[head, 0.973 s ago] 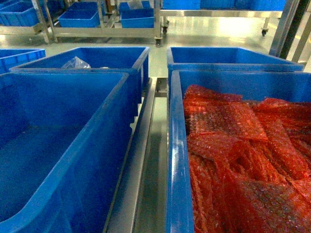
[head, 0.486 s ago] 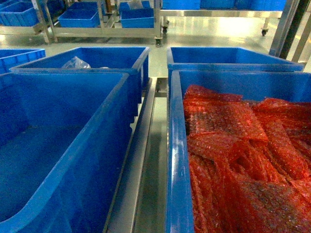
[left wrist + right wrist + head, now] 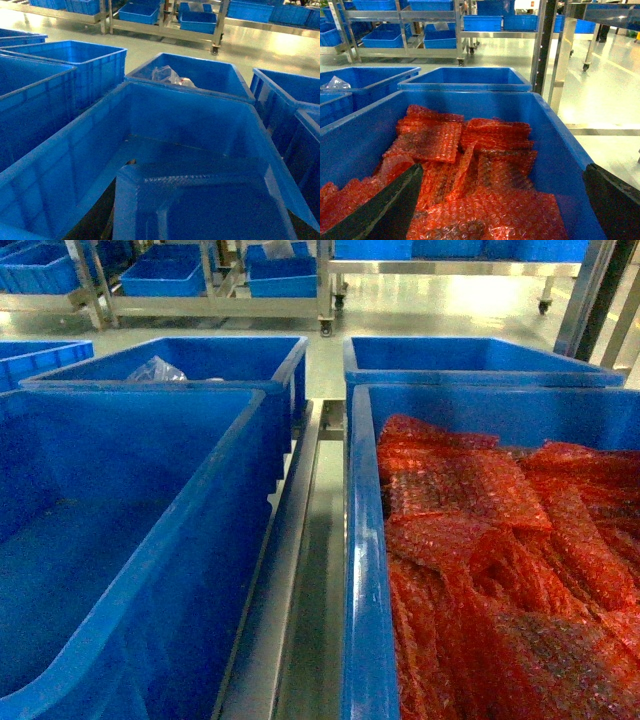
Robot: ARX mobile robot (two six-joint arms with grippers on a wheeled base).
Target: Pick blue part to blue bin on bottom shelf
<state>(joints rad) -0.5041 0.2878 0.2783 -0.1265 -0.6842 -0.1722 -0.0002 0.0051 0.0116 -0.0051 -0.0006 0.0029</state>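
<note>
In the left wrist view the blue part (image 3: 200, 200), a ribbed blue plastic tray, fills the foreground right at my left gripper and covers its jaws. One dark finger (image 3: 97, 222) shows beside the part's left edge. The part hangs over a large empty blue bin (image 3: 165, 120), which also shows on the left of the head view (image 3: 120, 530). My right gripper (image 3: 500, 210) stands open, its fingers (image 3: 385, 210) wide apart above red bubble wrap (image 3: 485, 190). Neither gripper appears in the head view.
A blue bin (image 3: 365, 540) full of red bubble wrap stands on the right, with a steel rail (image 3: 300, 570) between it and the empty bin. Behind them stand more blue bins, one holding a clear plastic bag (image 3: 155, 369). Steel racks (image 3: 215, 305) with bins line the far floor.
</note>
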